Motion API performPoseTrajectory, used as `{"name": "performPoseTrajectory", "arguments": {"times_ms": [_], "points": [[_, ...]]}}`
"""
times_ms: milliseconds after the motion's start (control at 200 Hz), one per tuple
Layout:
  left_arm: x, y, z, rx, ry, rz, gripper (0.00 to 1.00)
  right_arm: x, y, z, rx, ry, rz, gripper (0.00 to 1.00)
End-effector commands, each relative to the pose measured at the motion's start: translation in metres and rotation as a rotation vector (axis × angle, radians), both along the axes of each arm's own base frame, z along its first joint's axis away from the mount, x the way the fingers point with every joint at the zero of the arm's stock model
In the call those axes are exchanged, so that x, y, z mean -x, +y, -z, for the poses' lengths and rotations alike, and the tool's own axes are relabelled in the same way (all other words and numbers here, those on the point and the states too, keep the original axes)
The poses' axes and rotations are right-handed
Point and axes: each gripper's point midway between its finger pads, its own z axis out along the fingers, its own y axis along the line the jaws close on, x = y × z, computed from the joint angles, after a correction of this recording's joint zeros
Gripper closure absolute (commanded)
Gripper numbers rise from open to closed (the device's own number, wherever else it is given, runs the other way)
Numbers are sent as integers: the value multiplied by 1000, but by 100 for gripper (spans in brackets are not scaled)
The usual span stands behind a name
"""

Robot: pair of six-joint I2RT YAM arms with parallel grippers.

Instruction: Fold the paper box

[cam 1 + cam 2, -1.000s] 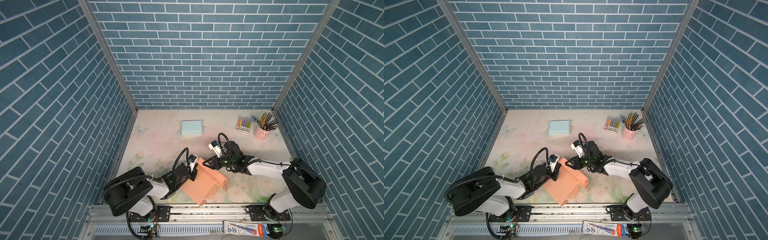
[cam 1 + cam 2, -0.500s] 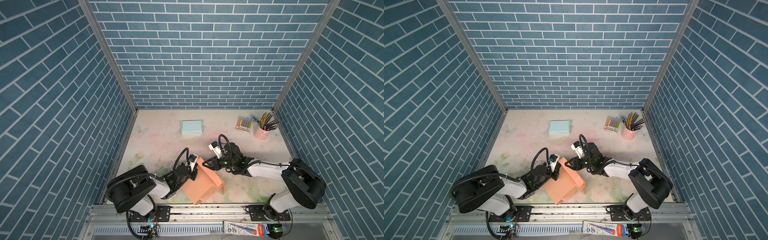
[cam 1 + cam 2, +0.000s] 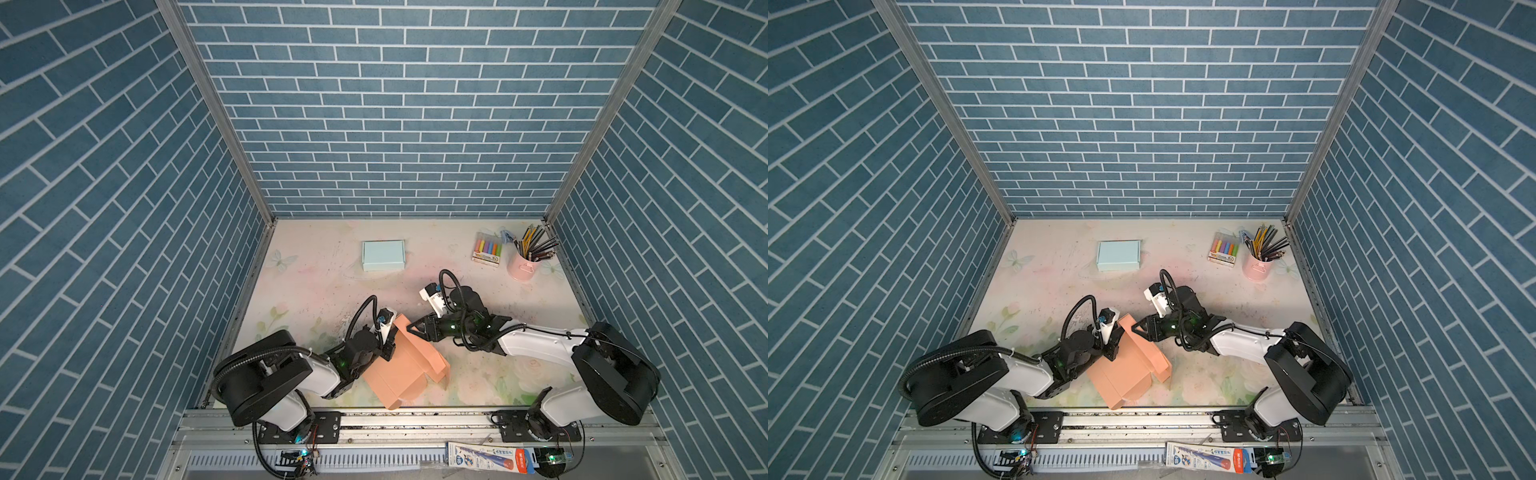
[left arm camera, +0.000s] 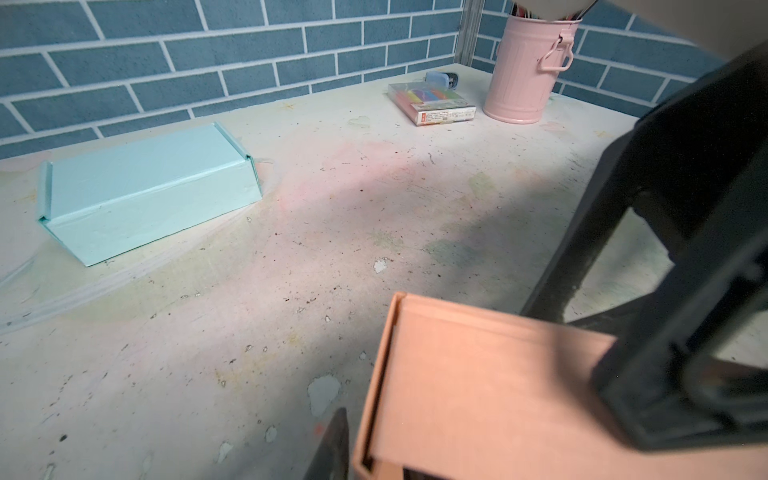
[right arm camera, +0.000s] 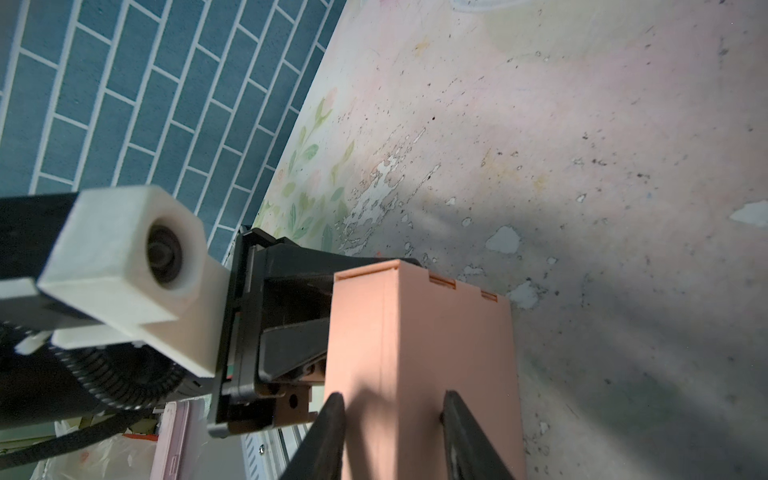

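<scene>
Peach paper box, at the tabletop's front between the arms, is apparently being braced for wall folding: right end effector being held spread astride its raised wall, left end effector is part open.

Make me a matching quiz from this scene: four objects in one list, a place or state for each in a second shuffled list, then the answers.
Things:
1 orange box
2 light blue box
3 pink cup
4 marker pack

Places or states:
A holds pencils
B closed, at the back
C lying flat beside the cup
D at the front, partly folded

Pairs: 1-D, 2-B, 3-A, 4-C
</scene>
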Motion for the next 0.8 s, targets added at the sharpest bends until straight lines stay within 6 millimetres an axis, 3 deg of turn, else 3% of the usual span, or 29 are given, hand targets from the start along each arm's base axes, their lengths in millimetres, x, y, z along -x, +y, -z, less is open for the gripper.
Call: {"name": "performPoseTrajectory", "arguments": {"times_ms": [0, 210, 565, 795], "points": [[-2, -6, -4, 5, -18, 10, 76, 2, -4, 4, 30, -8, 7, 61], [-3, -11, 0, 1, -13, 24, 85, 1, -4, 2, 29, -10, 9, 62], [2, -10, -9, 36, -14, 41, 90, -2, -6, -11, 43, -42, 12, 59], [-3, -8, -19, 57, 29, -7, 90, -5, -34, -82, 55, -278, 120, 49]]}}
